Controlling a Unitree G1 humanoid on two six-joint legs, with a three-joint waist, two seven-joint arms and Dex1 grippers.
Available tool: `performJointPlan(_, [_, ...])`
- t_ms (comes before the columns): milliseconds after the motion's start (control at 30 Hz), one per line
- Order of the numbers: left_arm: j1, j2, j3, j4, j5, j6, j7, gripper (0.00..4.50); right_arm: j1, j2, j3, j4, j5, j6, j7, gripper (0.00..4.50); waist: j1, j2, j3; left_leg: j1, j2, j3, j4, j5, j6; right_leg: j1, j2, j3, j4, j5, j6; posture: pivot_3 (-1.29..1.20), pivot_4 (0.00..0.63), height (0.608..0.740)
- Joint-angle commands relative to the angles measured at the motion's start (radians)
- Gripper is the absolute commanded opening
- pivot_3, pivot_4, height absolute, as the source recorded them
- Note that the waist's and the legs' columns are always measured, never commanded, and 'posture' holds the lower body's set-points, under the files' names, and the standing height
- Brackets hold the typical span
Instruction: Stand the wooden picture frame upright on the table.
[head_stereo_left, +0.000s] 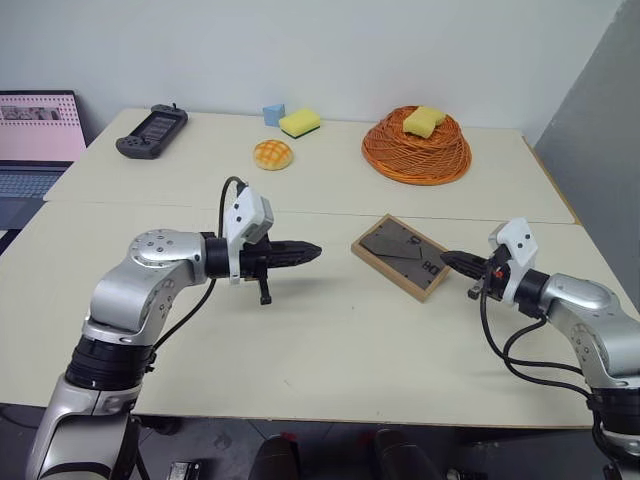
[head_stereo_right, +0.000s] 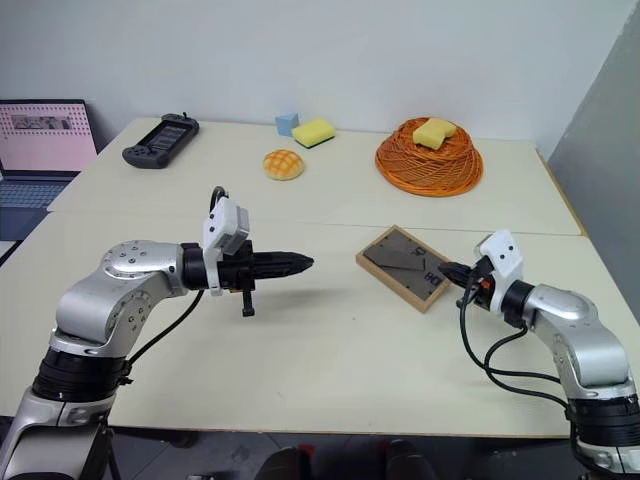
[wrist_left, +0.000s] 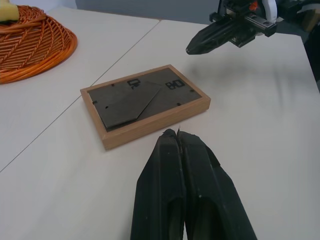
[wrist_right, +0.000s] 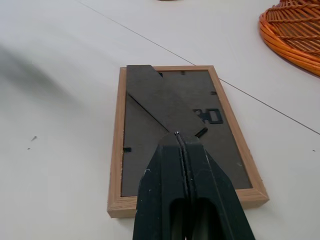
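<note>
The task had not visibly begun. The wooden picture frame (head_stereo_left: 399, 256) lay flat and face down on the table (head_stereo_left: 330, 350), right of centre in the left eye view, just below the seam between the two slabs. Its dark back panel faced up and the stand flap (wrist_right: 162, 102) lay folded flat against it. By my reading, everything was left to do: opening the flap, lifting the frame and setting it on its edge.

The left gripper (head_stereo_left: 310, 251) sat at centre-left of the left eye view, off the frame's left end and apart from it, its fingers pressed together and empty. The right gripper (head_stereo_left: 452, 260) sat at centre-right, tip just beside the frame's right end, its fingers likewise pressed together with nothing between them. That tip did not touch the wood.

By count:
- One picture frame.
- One table of two slabs.
- Two grippers.
- One orange wicker basket (head_stereo_left: 417, 147), upper right.
- Two yellow sponges: one (head_stereo_left: 425, 121) on the basket, one (head_stereo_left: 300, 122) at upper centre.
- One small blue block (head_stereo_left: 273, 114) beside that second sponge.
- One round bun-shaped thing (head_stereo_left: 273, 154) below them.
- One black handheld controller (head_stereo_left: 152, 131), upper left.
- One laptop (head_stereo_left: 32, 135) at the far left edge, off the table.
</note>
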Motion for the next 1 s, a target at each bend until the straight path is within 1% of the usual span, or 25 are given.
performJointPlan(33, [0.009, 0.006, -0.042, -0.008, 0.056, -0.034, 0.002, 0.03, -0.04, 0.002, 0.014, 0.053, -0.055, -0.084, -0.008, 0.0, -0.001, 0.0, 0.0, 0.0, 0.0, 0.0, 0.0, 0.0, 0.0, 0.0, 0.0, 0.0, 0.0, 0.0, 0.0, 0.0, 0.15, 0.74])
performJointPlan(100, [0.024, -0.018, -0.096, 0.034, 0.119, -0.083, 0.018, 0.03, -0.088, 0.02, 0.046, 0.169, -0.113, -0.175, -0.012, 0.0, -0.002, 0.001, 0.0, 0.0, 0.0, 0.0, 0.0, 0.0, 0.0, 0.0, 0.0, 0.0, 0.0, 0.0, 0.0, 0.0, 0.15, 0.74])
performJointPlan(200, [0.003, -0.094, -0.167, 0.15, 0.196, -0.155, 0.045, 0.03, -0.168, 0.053, 0.101, 0.348, -0.194, -0.317, -0.008, 0.0, -0.002, 0.002, -0.001, 0.0, 0.0, 0.001, 0.001, 0.0, 0.0, 0.0, 0.0, 0.0, 0.0, 0.0, 0.0, 0.0, 0.15, 0.74])
performJointPlan(400, [-0.086, -0.213, -0.209, 0.336, 0.262, -0.237, 0.046, 0.03, -0.297, 0.081, 0.139, 0.611, -0.273, -0.503, 0.013, 0.0, -0.002, 0.003, 0.0, 0.0, 0.0, 0.001, 0.0, 0.0, 0.0, -0.001, 0.0, 0.0, 0.0, 0.0, 0.0, 0.0, 0.15, 0.74])
performJointPlan(567, [-0.155, -0.284, -0.211, 0.453, 0.299, -0.288, 0.054, 0.03, -0.414, 0.063, 0.129, 0.813, -0.31, -0.612, 0.026, 0.0, -0.003, 0.004, 0.0, 0.0, -0.001, 0.001, 0.0, 0.0, 0.0, 0.0, 0.0, 0.001, 0.0, 0.0, 0.0, 0.0, 0.15, 0.74])
performJointPlan(667, [-0.178, -0.306, -0.204, 0.484, 0.308, -0.299, 0.051, 0.03, -0.466, 0.046, 0.117, 0.898, -0.318, -0.646, 0.041, 0.0, -0.008, 0.005, 0.0, 0.0, -0.001, 0.001, 0.0, 0.0, 0.0, 0.0, 0.0, 0.001, 0.002, 0.0, 0.0, 0.0, 0.15, 0.74])
performJointPlan(767, [-0.179, -0.314, -0.197, 0.484, 0.308, -0.297, 0.048, 0.03, -0.474, 0.04, 0.127, 0.963, -0.33, -0.695, 0.059, 0.0, -0.008, 0.005, 0.0, 0.0, -0.001, 0.001, 0.0, 0.001, 0.0, 0.0, -0.001, 0.001, 0.004, 0.0, 0.0, 0.0, 0.15, 0.74])
performJointPlan(1000, [-0.161, -0.306, -0.194, 0.459, 0.308, -0.285, 0.042, 0.03, -0.485, 0.077, 0.131, 1.069, -0.34, -0.765, 0.06, 0.0, -0.012, 0.005, 0.0, 0.001, -0.001, 0.001, 0.001, 0.001, 0.0, 0.0, -0.001, 0.001, 0.006, 0.0, 0.0, 0.0, 0.15, 0.74])
